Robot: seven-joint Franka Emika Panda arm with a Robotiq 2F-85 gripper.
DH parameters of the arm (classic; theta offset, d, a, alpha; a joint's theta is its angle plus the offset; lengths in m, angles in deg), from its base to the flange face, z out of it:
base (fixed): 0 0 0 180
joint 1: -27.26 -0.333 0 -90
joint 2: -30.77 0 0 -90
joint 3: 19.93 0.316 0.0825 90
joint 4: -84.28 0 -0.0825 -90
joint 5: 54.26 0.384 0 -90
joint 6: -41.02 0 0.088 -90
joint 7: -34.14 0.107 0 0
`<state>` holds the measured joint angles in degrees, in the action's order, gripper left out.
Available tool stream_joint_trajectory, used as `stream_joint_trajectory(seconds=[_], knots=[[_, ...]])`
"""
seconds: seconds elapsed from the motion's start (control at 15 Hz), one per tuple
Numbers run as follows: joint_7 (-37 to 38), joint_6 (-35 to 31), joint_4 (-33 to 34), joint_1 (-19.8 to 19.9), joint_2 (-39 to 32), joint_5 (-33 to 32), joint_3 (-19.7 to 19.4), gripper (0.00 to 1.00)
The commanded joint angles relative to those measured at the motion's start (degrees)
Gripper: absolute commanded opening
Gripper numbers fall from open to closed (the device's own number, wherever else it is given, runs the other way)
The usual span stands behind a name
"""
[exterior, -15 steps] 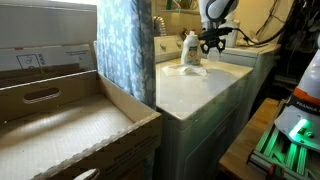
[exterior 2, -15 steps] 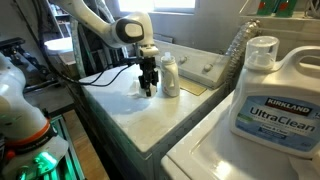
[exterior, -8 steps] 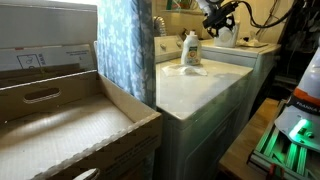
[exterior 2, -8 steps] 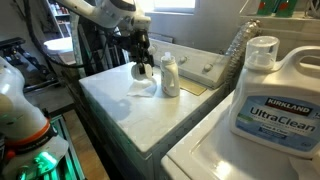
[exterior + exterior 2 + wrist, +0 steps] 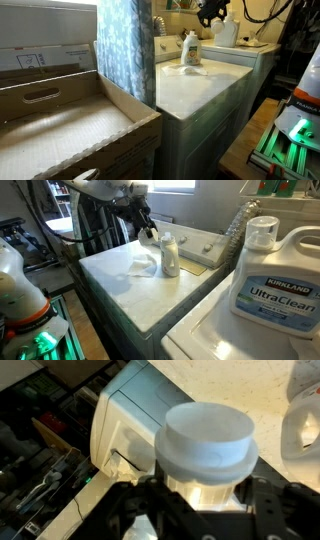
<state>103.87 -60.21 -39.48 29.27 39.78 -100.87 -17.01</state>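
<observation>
I have the gripper clamped on a white round cap, with the jaws pressing its sides (the wrist view shows this best). In both exterior views the gripper hangs raised above the washer top, up and just aside from the small white bottle and the crumpled white cloth. My worry is that the cap looks smooth and seems to be held only low down. A quick swing could let it slip and fall, and a careless descent could tip the bottle.
</observation>
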Motion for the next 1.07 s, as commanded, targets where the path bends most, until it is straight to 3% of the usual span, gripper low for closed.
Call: stream_joint_trajectory(seconds=[0.0,0.27,0.73,0.8,0.93,1.0], knots=[[4.0,5.9,1.7,-0.8,-1.1,-7.8,1.8,0.38],[9.2,12.4,4.1,-2.7,-3.8,-18.5,3.8,0.38],[24.3,14.0,4.3,-6.3,-10.9,-39.2,4.6,0.38],[26.5,13.6,4.4,-6.7,-11.7,-40.7,4.5,0.38],[28.2,9.3,5.0,-6.7,-12.8,-37.6,4.2,0.38],[25.9,11.4,4.2,-6.9,-11.6,-38.4,4.1,0.38]])
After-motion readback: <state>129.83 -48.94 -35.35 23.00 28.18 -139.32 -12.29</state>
